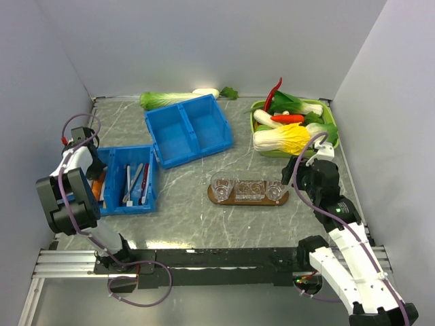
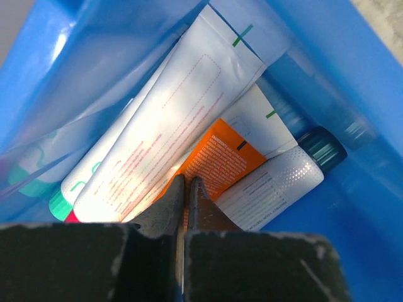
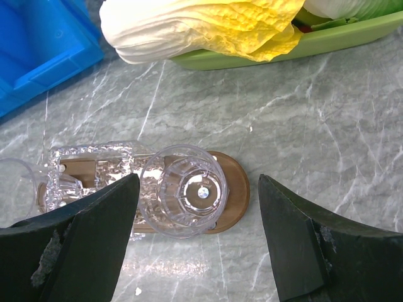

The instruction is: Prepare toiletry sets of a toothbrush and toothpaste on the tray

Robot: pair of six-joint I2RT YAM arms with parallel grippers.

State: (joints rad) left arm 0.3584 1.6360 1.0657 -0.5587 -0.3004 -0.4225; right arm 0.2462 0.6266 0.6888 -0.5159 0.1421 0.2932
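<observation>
My left gripper [image 2: 186, 182] is shut, down inside the left compartment of the small blue bin [image 1: 153, 185]. Its tips press on an orange-and-white toothpaste tube [image 2: 220, 157]; I cannot tell whether the tube is pinched. A large white tube [image 2: 170, 126] and a teal-capped tube [image 2: 283, 176] lie beside it. Toothbrushes [image 1: 134, 183] lie in the bin's right compartment. The brown tray [image 1: 216, 197] holds two clear cups with a clear rectangular glass block between them. My right gripper [image 3: 198, 182] hangs open above the tray's right-hand cup [image 3: 182, 198], with nothing held.
A larger two-part blue bin [image 1: 189, 129] stands behind the tray. A green tray of toy vegetables [image 1: 292, 129] sits at the back right, its cabbage [image 3: 201, 28] close behind the cups. A leafy vegetable [image 1: 166, 100] lies by the back wall.
</observation>
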